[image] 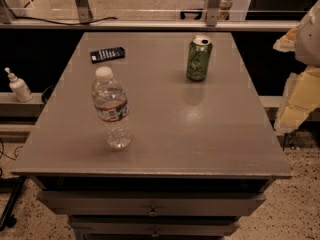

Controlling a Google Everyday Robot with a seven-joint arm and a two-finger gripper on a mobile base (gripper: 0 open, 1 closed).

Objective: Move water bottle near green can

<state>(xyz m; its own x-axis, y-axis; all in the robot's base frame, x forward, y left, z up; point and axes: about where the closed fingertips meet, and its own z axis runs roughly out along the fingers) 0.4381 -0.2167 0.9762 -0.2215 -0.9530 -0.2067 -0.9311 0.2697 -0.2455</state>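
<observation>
Two things stand apart, not moved yet — bottle (111, 109) near left, can (199, 59) far right; gripper (300, 99) off right — open.

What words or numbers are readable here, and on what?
Nothing reads clearly.
Bottle label: print too blurred to read.
Can: pale markings, unreadable.
Dark flat object: light marks, unreadable.
Gripper, at the view's right edge: no text seen.

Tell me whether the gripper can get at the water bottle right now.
Probably yes. The gripper sits right of the table; the water bottle stands upright front-left with bare tabletop between them. The green can is farther back, off that line.
</observation>
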